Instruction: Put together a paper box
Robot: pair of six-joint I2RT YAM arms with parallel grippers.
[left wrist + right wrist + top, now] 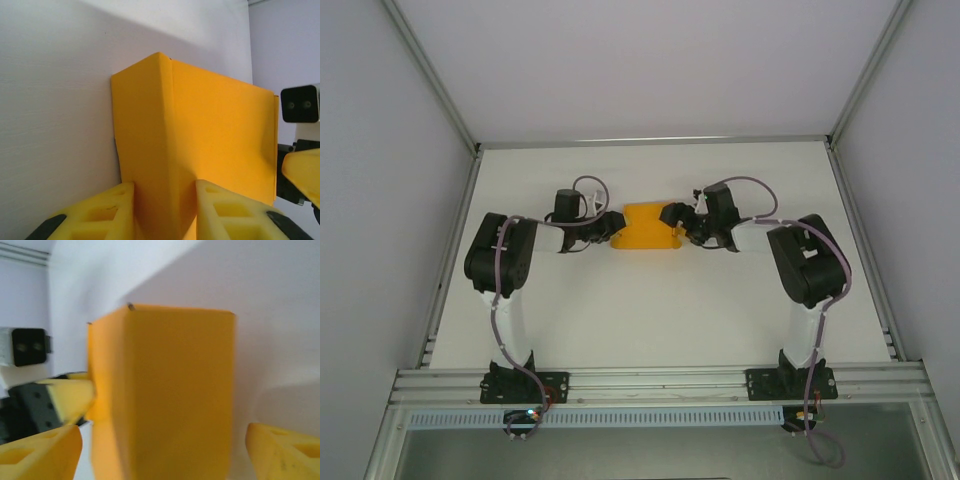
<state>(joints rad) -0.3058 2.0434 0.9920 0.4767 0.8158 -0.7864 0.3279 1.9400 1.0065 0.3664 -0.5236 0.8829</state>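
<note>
The box [650, 228] lies flat near the middle of the table [650, 320], toward 12 o'clock from the 2 arm bases. The left gripper [613, 228] meets it at its 9 o'clock end. In the left wrist view its 2 yellow fingers [107, 212] stand either side of a folded end wall, not yet clamped on the box [210, 130]. The right gripper [672, 220] sits at the 3 o'clock end. In the right wrist view its fingers [287, 452] stand spread wide, straddling the box [170, 390] with a gap on each side.
</note>
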